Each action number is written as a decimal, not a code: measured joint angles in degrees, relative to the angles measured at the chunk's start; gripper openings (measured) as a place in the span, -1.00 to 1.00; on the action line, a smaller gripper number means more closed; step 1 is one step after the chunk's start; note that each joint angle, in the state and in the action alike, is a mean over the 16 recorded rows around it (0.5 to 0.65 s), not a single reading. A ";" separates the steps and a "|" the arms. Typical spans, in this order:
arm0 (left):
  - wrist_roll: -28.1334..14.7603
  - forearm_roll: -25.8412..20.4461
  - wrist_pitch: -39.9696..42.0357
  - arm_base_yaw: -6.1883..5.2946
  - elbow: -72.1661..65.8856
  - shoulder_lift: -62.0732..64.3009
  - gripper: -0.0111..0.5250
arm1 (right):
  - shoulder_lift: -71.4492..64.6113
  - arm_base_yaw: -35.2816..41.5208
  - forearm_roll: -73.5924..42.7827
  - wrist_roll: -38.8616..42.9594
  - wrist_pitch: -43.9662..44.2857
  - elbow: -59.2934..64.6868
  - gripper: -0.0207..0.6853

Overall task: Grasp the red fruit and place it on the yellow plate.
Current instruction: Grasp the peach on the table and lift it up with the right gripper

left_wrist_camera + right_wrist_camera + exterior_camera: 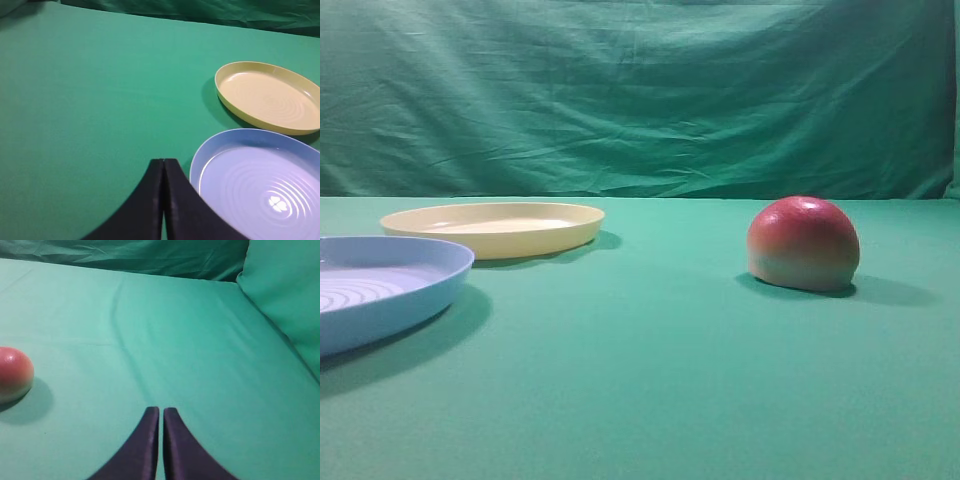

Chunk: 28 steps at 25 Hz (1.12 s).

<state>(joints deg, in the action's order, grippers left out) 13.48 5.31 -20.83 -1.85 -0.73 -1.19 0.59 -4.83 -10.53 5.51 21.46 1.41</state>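
We're seeing the red fruit (804, 243) sitting flat-side down at right of centre in the high view, well apart from the yellow plate (492, 227) at mid-left. In the right wrist view it's lying at the left edge, so it's off to the left of the right gripper (160, 412), whose jaws are pressed together and empty. The left gripper (163, 165) is also closed and empty, pointing beside the blue plate (260, 185). We're judging the right arm nearer.

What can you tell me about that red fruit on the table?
The red fruit is a glossy dome, red on top fading to pale yellow-green near its flat base, and looks like plastic. It sits base down on the green cloth, casting a shadow, far right of both plates. Nothing else touches it; in the right wrist view it lies at the left edge.
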 joint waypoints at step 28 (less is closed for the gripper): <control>0.00 0.00 0.00 0.00 0.00 0.00 -0.96 | 0.00 0.00 0.21 0.13 -4.46 0.04 -0.94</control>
<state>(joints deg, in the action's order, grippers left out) 13.48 5.31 -20.83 -1.85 -0.73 -1.19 0.59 -4.83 -10.32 5.64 17.00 1.45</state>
